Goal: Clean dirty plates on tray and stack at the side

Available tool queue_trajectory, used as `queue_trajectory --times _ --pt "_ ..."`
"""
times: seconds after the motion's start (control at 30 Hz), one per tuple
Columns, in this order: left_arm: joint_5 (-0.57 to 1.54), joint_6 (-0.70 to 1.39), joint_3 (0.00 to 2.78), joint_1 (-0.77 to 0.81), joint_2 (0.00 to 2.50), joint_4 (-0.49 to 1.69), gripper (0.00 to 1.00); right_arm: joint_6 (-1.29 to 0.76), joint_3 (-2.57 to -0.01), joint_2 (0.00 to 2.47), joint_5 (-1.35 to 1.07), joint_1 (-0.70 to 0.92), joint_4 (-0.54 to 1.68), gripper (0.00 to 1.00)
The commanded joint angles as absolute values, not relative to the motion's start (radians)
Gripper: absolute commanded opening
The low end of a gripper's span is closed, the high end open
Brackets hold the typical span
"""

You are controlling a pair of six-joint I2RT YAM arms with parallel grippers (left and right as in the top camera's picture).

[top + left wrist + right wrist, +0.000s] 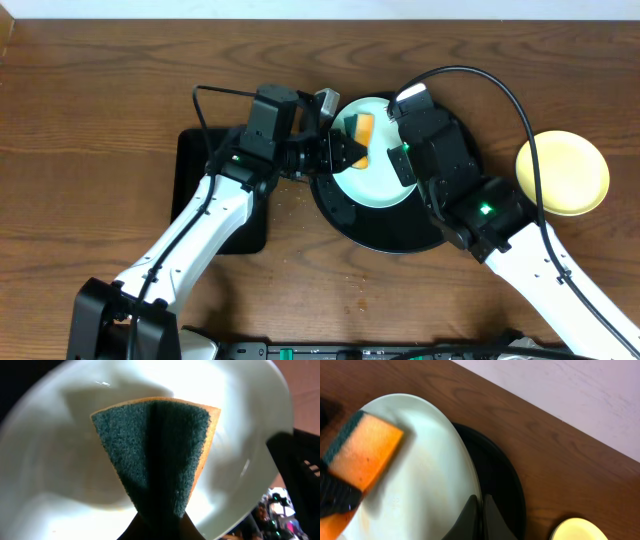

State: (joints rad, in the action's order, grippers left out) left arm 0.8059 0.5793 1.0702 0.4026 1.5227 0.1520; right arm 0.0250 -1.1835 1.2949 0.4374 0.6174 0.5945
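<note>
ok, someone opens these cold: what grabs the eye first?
The orange sponge with its green scouring face, pinched in the left gripper, is held at the face of a pale plate above the round black tray, mid-table. The right gripper clamps that plate's rim, and the plate looks tilted up. A yellow plate lies alone on the table at the right.

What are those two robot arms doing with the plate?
They are cleaning it. The right gripper pinches the rim of the pale plate, holding it over the round black tray. The left gripper presses an orange-and-green sponge against its face. A yellow plate sits apart on the table, to the right.
</note>
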Motion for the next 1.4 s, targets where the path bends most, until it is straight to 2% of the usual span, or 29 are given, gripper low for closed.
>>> queue_trajectory --times 0.0,0.43,0.7,0.87,1.03,1.1,1.17,1.37 --pt "0.766 0.577 1.08 0.366 1.525 0.154 0.08 0.0 -1.194 1.281 0.44 0.614 0.596 0.01" --pt "0.818 0.511 1.08 0.324 1.523 0.379 0.08 0.0 -1.194 1.281 0.44 0.547 0.604 0.01" --pt "0.798 0.438 1.08 0.188 1.522 0.471 0.08 0.001 -1.194 1.281 0.448 0.488 0.655 0.01" --pt "0.629 0.337 1.08 0.07 1.522 0.652 0.08 0.001 -1.194 1.281 0.555 0.485 0.663 0.01" --pt "0.239 0.284 1.078 -0.015 1.522 0.812 0.08 -0.03 -1.194 1.281 0.637 0.472 0.696 0.01" --pt "0.071 0.284 1.06 -0.023 1.522 0.818 0.08 -0.098 -1.194 1.281 0.654 0.441 0.705 0.01" --pt "-0.005 0.284 1.037 -0.023 1.523 0.799 0.08 -0.161 -1.193 1.281 0.648 0.407 0.716 0.01" --pt "-0.05 0.285 0.945 -0.023 1.523 0.682 0.08 -0.239 -1.193 1.281 0.514 0.233 0.738 0.01"
